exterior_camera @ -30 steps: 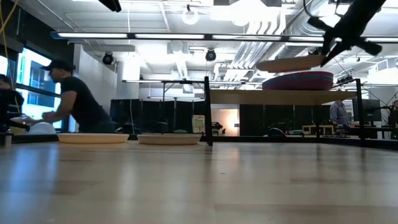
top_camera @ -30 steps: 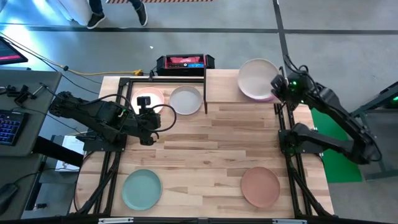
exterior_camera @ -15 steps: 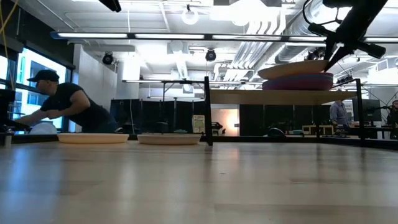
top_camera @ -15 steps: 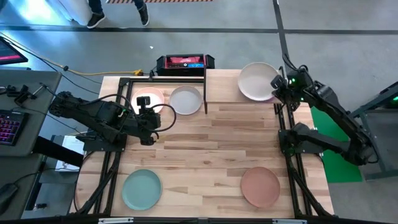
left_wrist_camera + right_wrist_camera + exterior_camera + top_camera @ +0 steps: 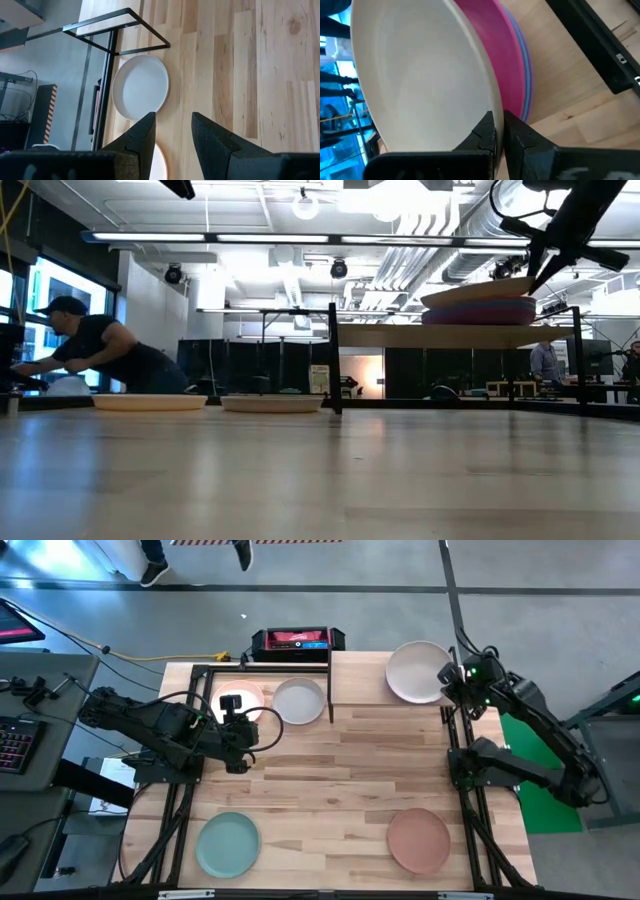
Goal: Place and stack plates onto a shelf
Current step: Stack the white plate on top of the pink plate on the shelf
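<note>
Right gripper: pinched shut on the rim of the cream plate, at the shelf's right end, by the tabletop's far right corner
Cream plate: tilted, its lower side resting on the stack, its gripped side raised
Stack: magenta plate right under the cream one, blue and purple rims below it, on the shelf
Left gripper: fingers apart, holding nothing, over the tabletop near its far left corner, just in front of the two plates there
Pink plate: flat on the tabletop to the left of the shelf, partly hidden by the left gripper
Grey plate: just beside the pink one, toward the middle
Teal plate: near left corner of the tabletop
Tan plate: near right corner, well apart from the teal one
</note>
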